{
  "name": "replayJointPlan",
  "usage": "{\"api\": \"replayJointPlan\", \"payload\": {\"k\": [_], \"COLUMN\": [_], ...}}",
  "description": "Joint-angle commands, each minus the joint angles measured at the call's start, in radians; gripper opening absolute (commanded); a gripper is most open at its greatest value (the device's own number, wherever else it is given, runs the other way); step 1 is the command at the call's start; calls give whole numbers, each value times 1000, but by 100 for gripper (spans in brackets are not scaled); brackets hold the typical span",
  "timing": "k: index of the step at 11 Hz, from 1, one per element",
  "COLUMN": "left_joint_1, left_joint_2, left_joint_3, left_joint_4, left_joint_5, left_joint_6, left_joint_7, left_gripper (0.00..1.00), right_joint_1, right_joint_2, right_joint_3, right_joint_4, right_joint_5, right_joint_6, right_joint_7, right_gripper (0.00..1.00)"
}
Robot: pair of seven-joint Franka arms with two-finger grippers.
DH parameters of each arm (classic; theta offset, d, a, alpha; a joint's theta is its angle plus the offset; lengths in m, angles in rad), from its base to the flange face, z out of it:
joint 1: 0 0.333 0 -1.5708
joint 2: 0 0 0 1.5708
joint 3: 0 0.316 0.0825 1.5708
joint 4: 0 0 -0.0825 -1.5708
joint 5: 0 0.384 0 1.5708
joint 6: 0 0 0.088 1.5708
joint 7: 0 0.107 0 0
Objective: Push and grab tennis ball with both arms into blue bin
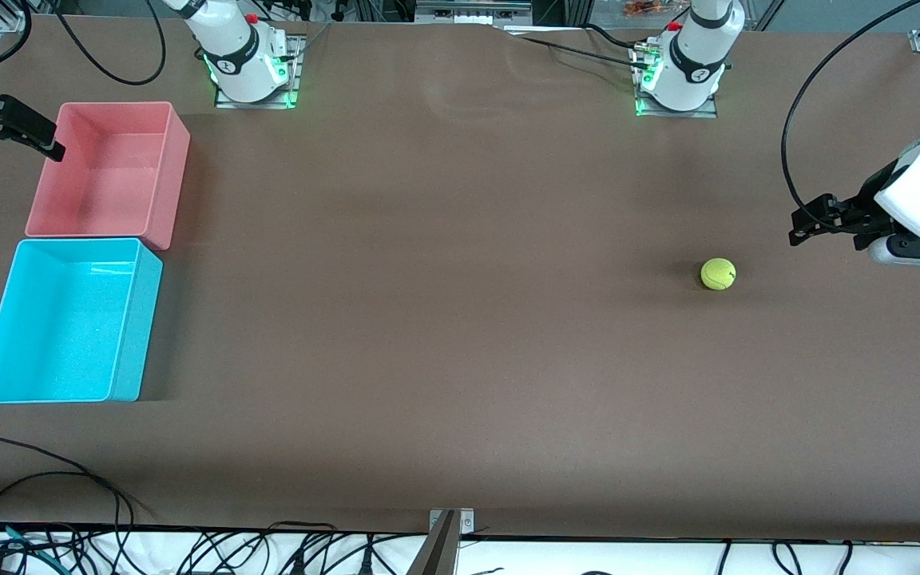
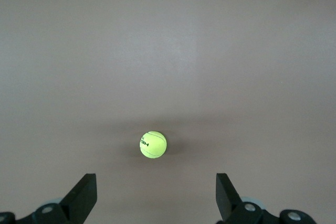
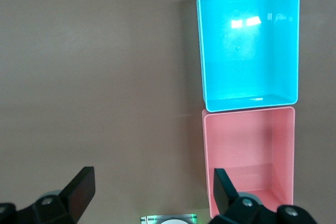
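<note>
The tennis ball lies on the brown table toward the left arm's end. It also shows in the left wrist view. My left gripper is open and empty, high over the table beside the ball, a gap apart, with its fingers pointing at the ball. The blue bin stands empty at the right arm's end and shows in the right wrist view. My right gripper is open and empty, up over the outer edge of the pink bin.
An empty pink bin stands against the blue bin, farther from the front camera, and shows in the right wrist view. The arm bases stand at the table's back edge. Cables lie along the front edge.
</note>
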Motion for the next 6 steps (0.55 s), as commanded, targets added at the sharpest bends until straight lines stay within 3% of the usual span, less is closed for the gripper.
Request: {"api": "replayJointPlan", "payload": {"k": [1,6], "left_joint_1": [15,15], "left_joint_2": [-1,-1], "left_joint_3": [-9,-7], "left_joint_4": [4,4], "left_joint_5": [-21,-21], "left_joint_6": [-7,-7], "left_joint_7": [25,25], "left_gripper": [100,100], "right_joint_1": [5,4], "right_joint_2": [1,3], "right_joint_3": [1,0], "right_joint_4": [20,21], "right_joint_5": [-16,-12], "right_joint_6": [-17,-17], "right_joint_7": [9,8], "right_gripper": [100,100]}}
